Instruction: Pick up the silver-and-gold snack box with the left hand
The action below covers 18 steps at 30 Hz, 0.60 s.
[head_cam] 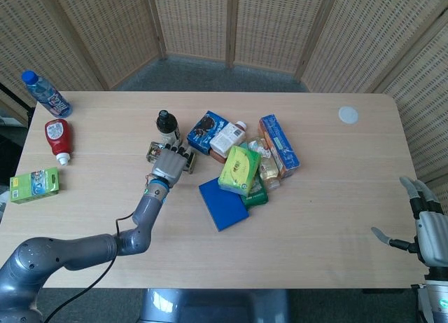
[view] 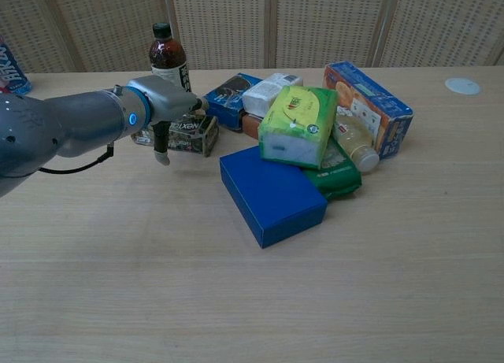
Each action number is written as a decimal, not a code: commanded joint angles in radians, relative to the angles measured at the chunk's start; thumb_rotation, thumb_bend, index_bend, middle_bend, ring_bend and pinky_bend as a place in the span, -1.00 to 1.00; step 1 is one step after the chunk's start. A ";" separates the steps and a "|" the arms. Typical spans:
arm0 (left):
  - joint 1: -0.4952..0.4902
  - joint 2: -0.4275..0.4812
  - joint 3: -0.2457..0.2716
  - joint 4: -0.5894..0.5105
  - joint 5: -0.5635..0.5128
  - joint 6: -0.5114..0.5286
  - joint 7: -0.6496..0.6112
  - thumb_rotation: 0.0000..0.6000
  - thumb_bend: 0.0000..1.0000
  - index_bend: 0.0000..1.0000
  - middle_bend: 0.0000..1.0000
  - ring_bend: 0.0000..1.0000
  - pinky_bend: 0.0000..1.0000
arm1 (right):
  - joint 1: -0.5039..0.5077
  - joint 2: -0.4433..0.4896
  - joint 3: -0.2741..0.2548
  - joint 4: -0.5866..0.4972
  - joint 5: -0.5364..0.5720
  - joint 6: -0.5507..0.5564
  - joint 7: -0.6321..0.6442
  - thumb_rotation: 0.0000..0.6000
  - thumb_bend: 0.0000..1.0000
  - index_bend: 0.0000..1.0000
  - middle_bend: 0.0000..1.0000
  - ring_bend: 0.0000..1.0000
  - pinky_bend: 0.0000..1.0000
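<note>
The silver-and-gold snack box lies flat on the table just in front of a dark bottle. My left hand lies over its top, fingers stretched across it and the thumb hanging down by the front face. In the head view the left hand covers most of the box, and only the box's two ends show. The box still rests on the table. My right hand hangs open past the table's right edge, holding nothing.
Right of the box is a pile: a flat blue box, a green tissue pack, an orange-blue carton and a dark blue biscuit box. At the far left lie a water bottle, a red bottle and a green box.
</note>
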 commanded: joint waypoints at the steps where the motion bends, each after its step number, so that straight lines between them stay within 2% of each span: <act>1: -0.002 -0.008 0.006 0.021 -0.008 -0.006 -0.001 1.00 -1.00 -1.00 -1.00 -1.00 -1.00 | 0.000 0.000 0.000 0.000 0.001 -0.001 0.000 0.71 -1.00 -1.00 -1.00 -1.00 -1.00; 18: -0.013 -0.077 0.013 0.153 -0.017 -0.042 -0.008 1.00 -1.00 -1.00 -1.00 -1.00 -1.00 | 0.001 0.003 0.000 0.002 0.007 -0.007 0.011 0.71 -1.00 -1.00 -1.00 -1.00 -1.00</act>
